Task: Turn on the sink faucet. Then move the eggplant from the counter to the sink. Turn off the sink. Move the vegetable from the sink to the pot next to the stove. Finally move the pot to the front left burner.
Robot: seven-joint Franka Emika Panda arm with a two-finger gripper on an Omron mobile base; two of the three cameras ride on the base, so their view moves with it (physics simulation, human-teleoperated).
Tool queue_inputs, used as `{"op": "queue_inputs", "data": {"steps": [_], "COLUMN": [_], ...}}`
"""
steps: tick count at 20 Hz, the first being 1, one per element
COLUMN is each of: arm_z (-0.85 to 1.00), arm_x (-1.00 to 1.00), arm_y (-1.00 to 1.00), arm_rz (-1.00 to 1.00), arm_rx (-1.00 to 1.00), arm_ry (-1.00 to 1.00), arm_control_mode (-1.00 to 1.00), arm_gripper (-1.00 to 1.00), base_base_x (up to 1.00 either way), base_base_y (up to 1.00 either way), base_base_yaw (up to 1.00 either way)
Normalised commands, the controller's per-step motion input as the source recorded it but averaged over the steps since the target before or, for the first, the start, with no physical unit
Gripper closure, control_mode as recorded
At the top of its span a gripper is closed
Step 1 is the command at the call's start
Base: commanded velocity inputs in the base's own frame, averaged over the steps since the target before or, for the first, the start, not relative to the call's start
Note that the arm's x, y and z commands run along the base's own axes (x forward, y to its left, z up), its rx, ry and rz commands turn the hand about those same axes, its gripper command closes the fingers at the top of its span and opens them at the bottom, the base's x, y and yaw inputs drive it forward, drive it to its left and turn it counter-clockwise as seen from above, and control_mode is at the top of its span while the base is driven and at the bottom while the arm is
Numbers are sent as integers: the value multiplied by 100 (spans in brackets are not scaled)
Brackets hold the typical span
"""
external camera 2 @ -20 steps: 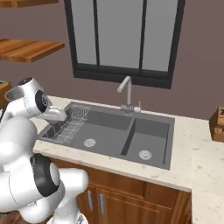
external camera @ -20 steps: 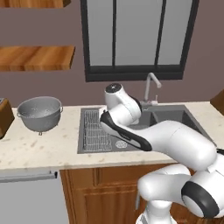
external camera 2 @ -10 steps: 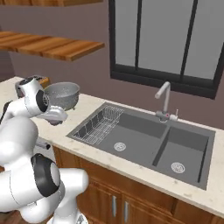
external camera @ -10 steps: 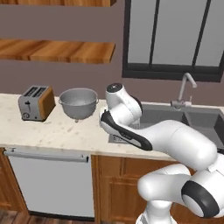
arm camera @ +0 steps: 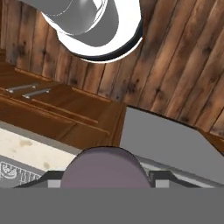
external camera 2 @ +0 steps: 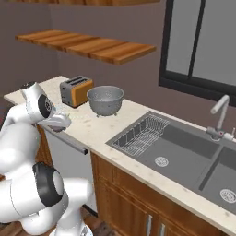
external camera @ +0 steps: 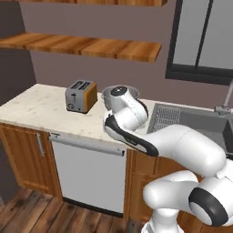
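Observation:
In the hand view the eggplant (arm camera: 103, 168) is a rounded dark purple shape sitting between my gripper's (arm camera: 105, 180) two fingers, which are shut on it. Behind it that view takes in brown cabinet fronts and plank floor. My arm is folded close to the base over the front edge of the counter (external camera: 36, 107) (external camera 2: 94, 131). The dark grey sink (external camera 2: 184, 147) (external camera: 205, 122) lies to the right, its wire rack (external camera 2: 140, 136) in the near basin. The sink faucet (external camera 2: 219, 113) (external camera: 225, 103) stands behind it. The pot and the stove are out of view.
A silver colander (external camera 2: 105, 99) (external camera: 108, 93) stands on the counter left of the sink, partly behind my arm in the left base view. A toaster (external camera: 81, 95) (external camera 2: 75, 90) sits further left. A grey dishwasher front (external camera: 86, 173) is under the counter. Wooden shelves hang above.
The whole picture has shifted: the base has turned left, so the sink slid right and the toaster came into view. The grip on the eggplant is unchanged.

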Motion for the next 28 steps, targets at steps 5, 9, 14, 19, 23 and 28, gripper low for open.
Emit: {"op": "queue_inputs", "data": {"steps": [5, 9, 14, 19, 23, 28], "arm_z": [0, 0, 0, 0, 0, 0], "arm_x": [0, 0, 0, 0, 0, 0], "arm_y": [0, 0, 0, 0, 0, 0], "arm_rz": [0, 0, 0, 0, 0, 0], "arm_rx": [0, 0, 0, 0, 0, 0], "arm_ry": [0, 0, 0, 0, 0, 0], "arm_control_mode": [100, 100, 100, 100, 100, 100], "arm_gripper": [100, 100, 100, 100, 100, 100], "base_base_x": [-11, -4, 0, 0, 0, 0], "base_base_y": [63, 64, 68, 68, 67, 68], "base_base_yaw": [36, 37, 38, 39, 40, 41]}}
